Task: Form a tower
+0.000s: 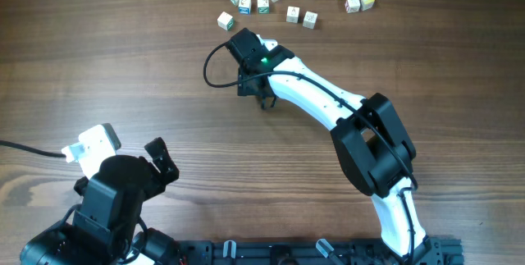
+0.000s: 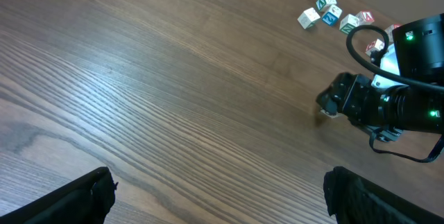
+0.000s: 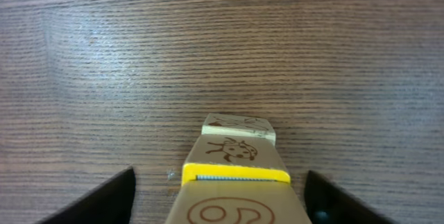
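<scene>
Right arm [image 1: 328,105] stretched forward across the table [image 1: 123,52]; right pincer [image 3: 218,182] points down, open astride the tower [image 3: 236,151] standing there (fingers [image 3: 104,200] clear of its sides). Left arm [image 1: 111,199] folded at the near edge; left pincer [image 2: 218,182] wide open.

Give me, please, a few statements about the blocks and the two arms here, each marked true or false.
1. The tower stands between the right jaws, with a gap on each side. True.
2. The left jaws grip a cube. False: they stand open over bare table.
3. The loose cubes lie scattered beyond the right arm's tip. True.
4. The tabletop is white plastic. False: it is dark wood grain.
5. One tower cube shows a ladybird drawing. True.
</scene>
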